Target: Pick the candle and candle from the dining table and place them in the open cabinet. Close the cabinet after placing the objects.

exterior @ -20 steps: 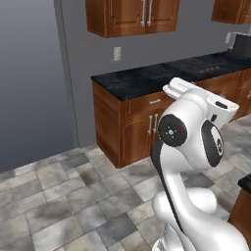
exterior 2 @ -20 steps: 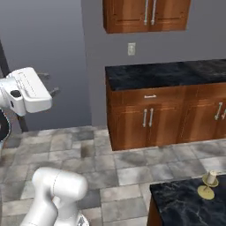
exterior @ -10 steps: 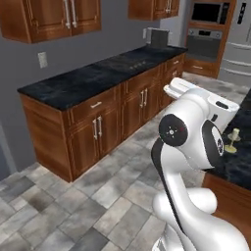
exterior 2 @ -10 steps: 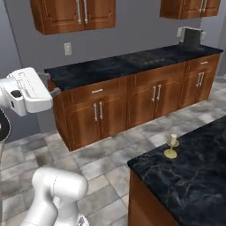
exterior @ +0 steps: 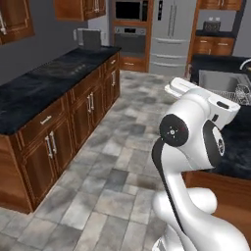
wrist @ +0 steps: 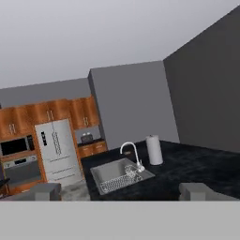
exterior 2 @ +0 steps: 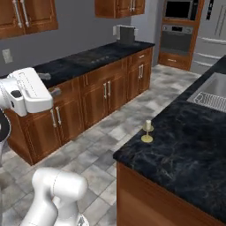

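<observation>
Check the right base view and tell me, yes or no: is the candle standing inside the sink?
No, the candle stands upright on the bare black stone of the dining table near its corner, well apart from the sink.

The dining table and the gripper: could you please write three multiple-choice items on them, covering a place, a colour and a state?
1. Where is the candle? A in the sink; B on the dining table, near its corner; C on the floor.
2. What colour is the table's top? A white; B reddish-brown; C black.
3. How is the gripper? A open and empty; B shut on a candle; C shut on a handle.
Key: B, it stands by the top's corner in the right base view; C, dark veined stone; A, the fingertips stand wide apart, nothing between.
</observation>
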Controlling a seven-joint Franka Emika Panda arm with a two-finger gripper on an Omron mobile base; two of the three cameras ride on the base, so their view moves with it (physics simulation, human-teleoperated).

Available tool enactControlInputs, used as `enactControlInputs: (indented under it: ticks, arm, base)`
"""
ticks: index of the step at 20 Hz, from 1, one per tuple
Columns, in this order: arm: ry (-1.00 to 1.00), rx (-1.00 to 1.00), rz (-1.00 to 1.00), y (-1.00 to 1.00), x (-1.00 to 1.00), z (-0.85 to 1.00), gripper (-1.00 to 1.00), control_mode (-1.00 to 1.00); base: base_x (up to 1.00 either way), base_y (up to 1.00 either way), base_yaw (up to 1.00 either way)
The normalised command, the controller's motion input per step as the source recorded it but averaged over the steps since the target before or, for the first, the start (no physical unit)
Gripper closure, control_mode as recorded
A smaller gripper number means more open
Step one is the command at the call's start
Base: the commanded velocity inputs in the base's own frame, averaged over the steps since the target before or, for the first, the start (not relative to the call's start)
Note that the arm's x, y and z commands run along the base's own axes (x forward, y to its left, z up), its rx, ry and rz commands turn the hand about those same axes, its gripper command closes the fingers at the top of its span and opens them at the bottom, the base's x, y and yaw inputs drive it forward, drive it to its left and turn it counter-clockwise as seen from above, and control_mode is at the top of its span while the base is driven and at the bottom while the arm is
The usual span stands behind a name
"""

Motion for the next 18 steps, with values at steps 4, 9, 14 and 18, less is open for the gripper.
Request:
enactControlInputs:
  ticks: [4,9,14,18]
  arm:
    - [0.00,0.00,0.00,0.00,0.00,0.00,-1.00,1.00]
    - [0.00,0.00,0.00,0.00,0.00,0.00,-1.00,1.00]
    - [0.00,0.00,0.00,0.00,0.00,0.00,-1.00,1.00]
    - [0.00,0.00,0.00,0.00,0.00,0.00,-1.00,1.00]
  base:
    - [0.28,0.57,-0.56]
    - [0.36,0.46,-0.53]
    - [0.55,0.35,-0.49]
    - [0.71,0.34,-0.35]
